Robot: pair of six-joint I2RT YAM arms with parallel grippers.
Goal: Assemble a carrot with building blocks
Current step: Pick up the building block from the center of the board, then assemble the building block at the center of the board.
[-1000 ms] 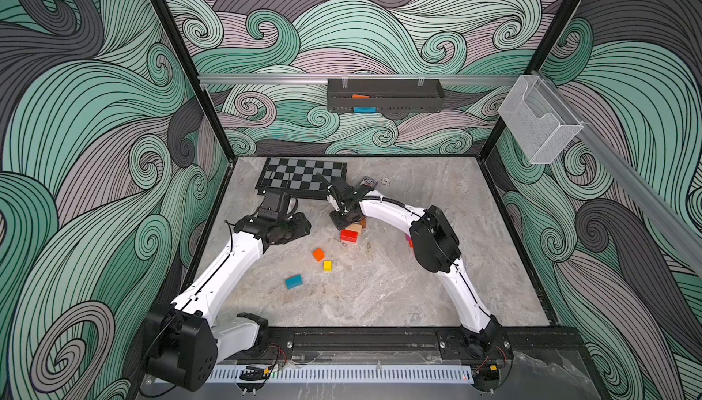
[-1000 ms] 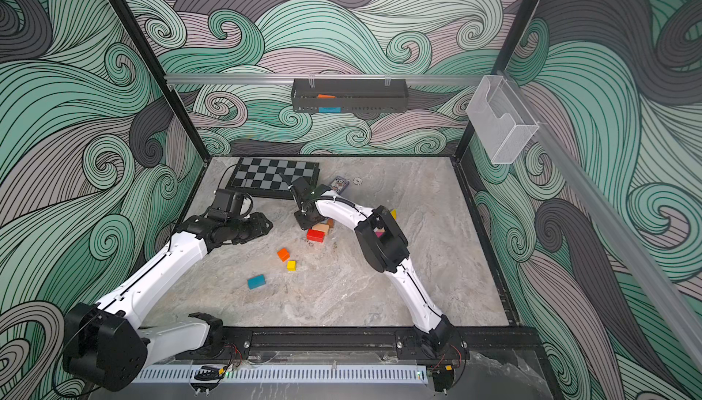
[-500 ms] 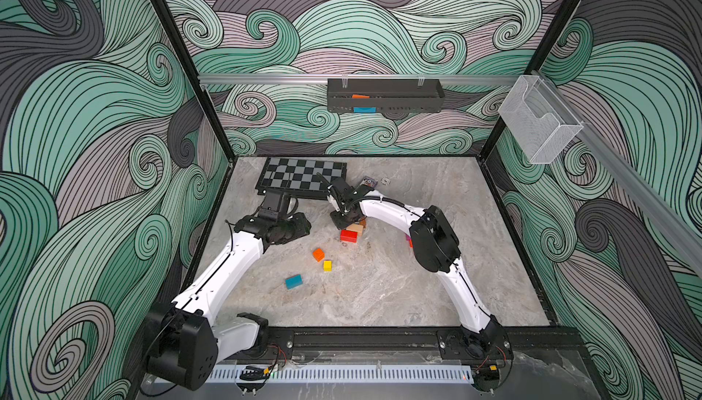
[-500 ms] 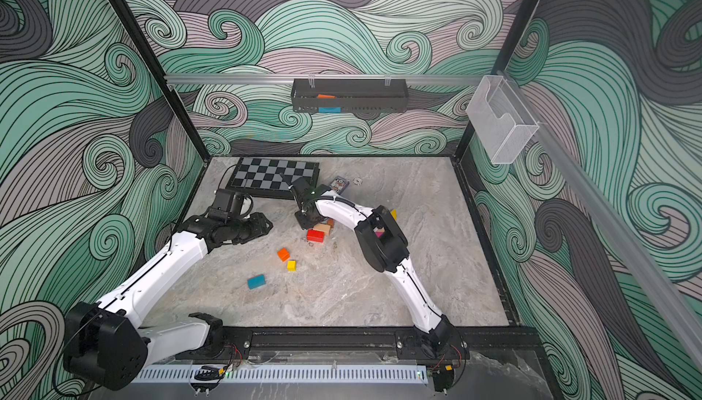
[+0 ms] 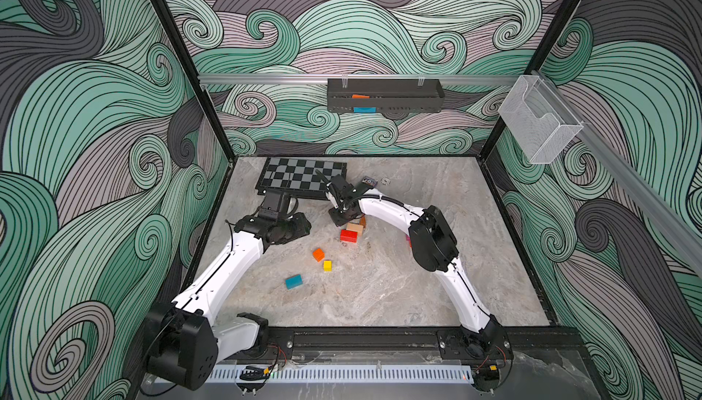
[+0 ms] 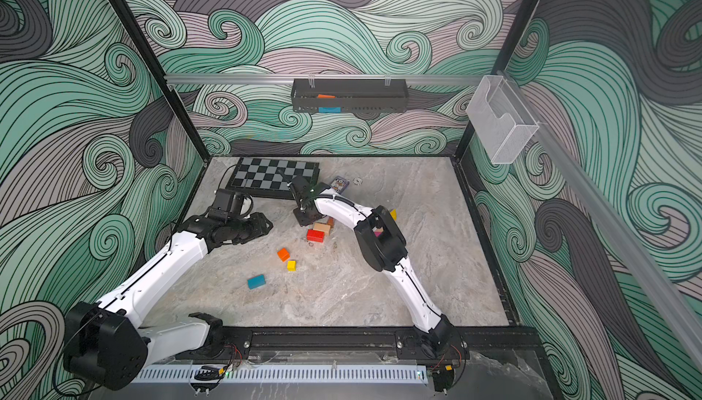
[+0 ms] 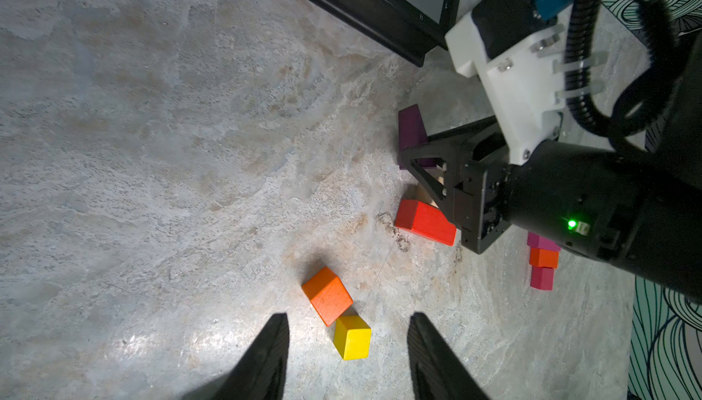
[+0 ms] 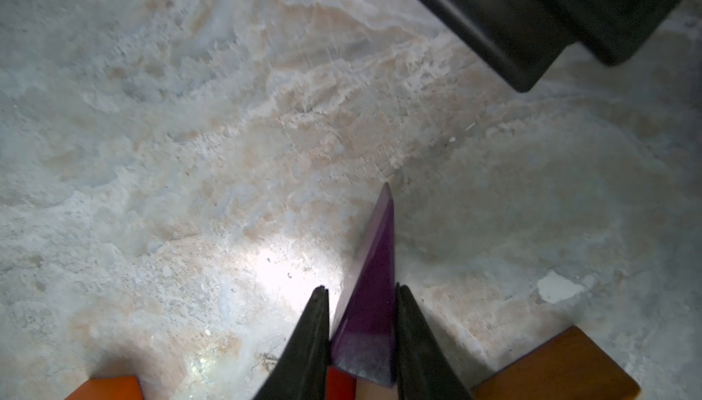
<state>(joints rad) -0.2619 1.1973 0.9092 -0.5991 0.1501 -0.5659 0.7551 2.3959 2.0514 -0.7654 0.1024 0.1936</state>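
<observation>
Chessboard [image 5: 300, 179] lies near right tool [image 8: 359, 288] clamping purple wedge [image 8: 370, 265] beside red block [image 7: 425, 221]; left tool [image 7: 348, 315] gapes empty.

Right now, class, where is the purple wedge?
In the right wrist view the purple wedge is pinched between the right tool's fingers, near the chessboard's corner, with the red block close by.
</observation>
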